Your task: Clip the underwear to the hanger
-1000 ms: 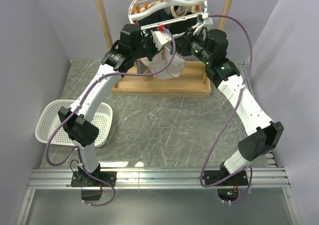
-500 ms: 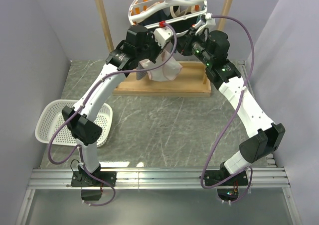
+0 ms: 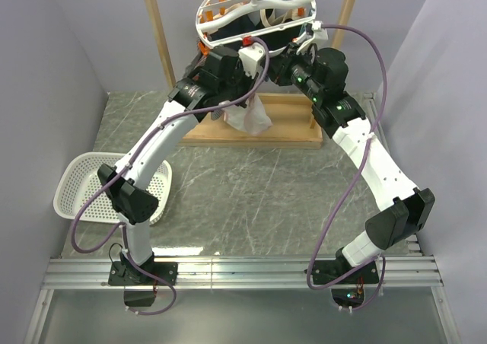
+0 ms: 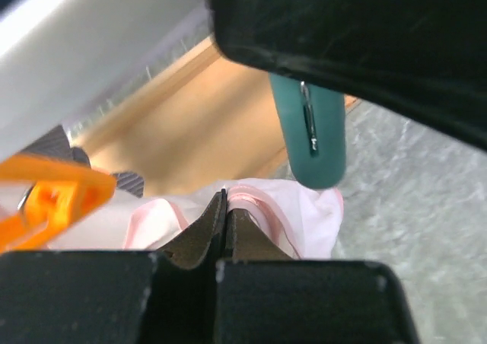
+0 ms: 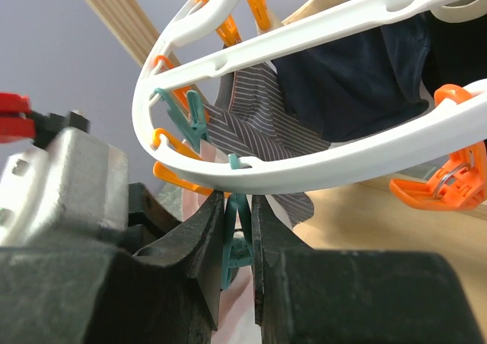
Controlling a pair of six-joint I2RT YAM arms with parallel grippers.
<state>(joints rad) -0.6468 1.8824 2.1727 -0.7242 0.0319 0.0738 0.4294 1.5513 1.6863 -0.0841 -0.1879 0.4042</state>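
Observation:
The white oval hanger [image 3: 255, 15] hangs from the wooden rack, with orange and teal clips under its rim [image 5: 342, 169]. My left gripper [image 3: 253, 68] is shut on the pink-trimmed waistband of the pale pink underwear [image 3: 251, 116], which it holds just under the hanger. In the left wrist view the fingertips [image 4: 224, 201] pinch the underwear [image 4: 312, 215] directly below a teal clip [image 4: 310, 135]. My right gripper [image 3: 286, 64] is shut on that teal clip [image 5: 237, 241], squeezing its handles under the rim, as the right wrist view [image 5: 237, 201] shows.
A wooden frame rack [image 3: 161, 39] with a flat base [image 3: 289, 131] stands at the back. A dark navy garment [image 5: 358, 78] and a grey striped cloth [image 5: 259, 123] hang on the hanger. An orange clip [image 5: 445, 184] dangles at the right. A white basket [image 3: 76, 188] sits at the left.
My left gripper has moved down with the underwear, bringing it under the hanger's near rim. The right gripper has stayed at the teal clip.

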